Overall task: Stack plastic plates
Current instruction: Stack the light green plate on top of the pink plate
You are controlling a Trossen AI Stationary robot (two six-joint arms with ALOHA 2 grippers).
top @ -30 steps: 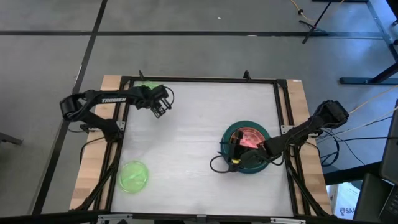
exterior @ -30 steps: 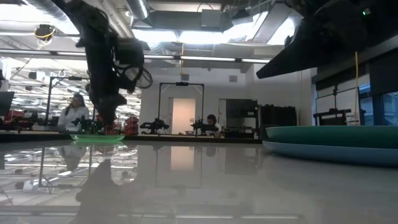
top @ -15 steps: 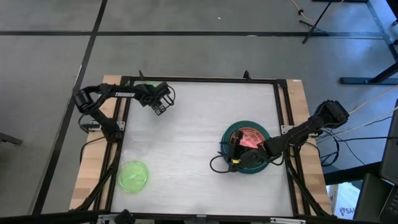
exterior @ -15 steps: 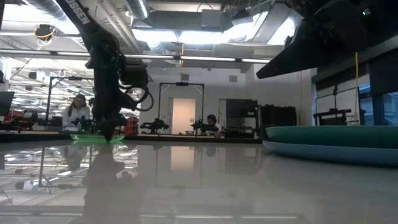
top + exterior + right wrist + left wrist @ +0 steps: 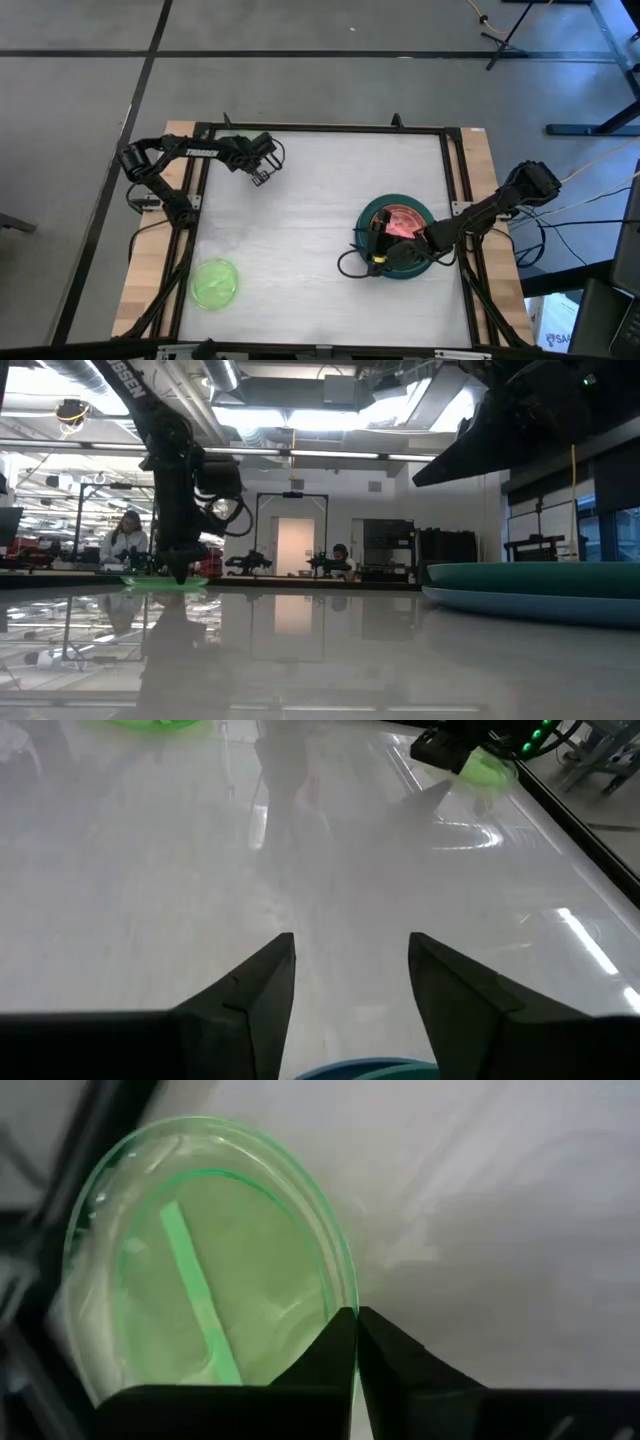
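A small translucent lime-green plate lies at the table's far left corner, level and low on the table in the low view. My left gripper stands over it, shut on its rim. A second lime-green plate rests flat near the front left. At the right, a pink plate sits in a dark green plate, which rests on a blue plate. My right gripper hovers open over that stack's left side. My left gripper pinches the lime-green plate's rim between its two fingertips, on the side facing the table's middle. The fingers come from above, pointing down. Whether the plate is clear of the table, I cannot tell.
A black frame runs around the white tabletop, close behind the held plate. Bare tabletop lies between the two arms. People show in the room beyond the table's far edge.
My left gripper has come down onto the far-left lime-green plate, shifting slightly toward the table's right, and has shut on its rim. The right arm and the stack have kept still.
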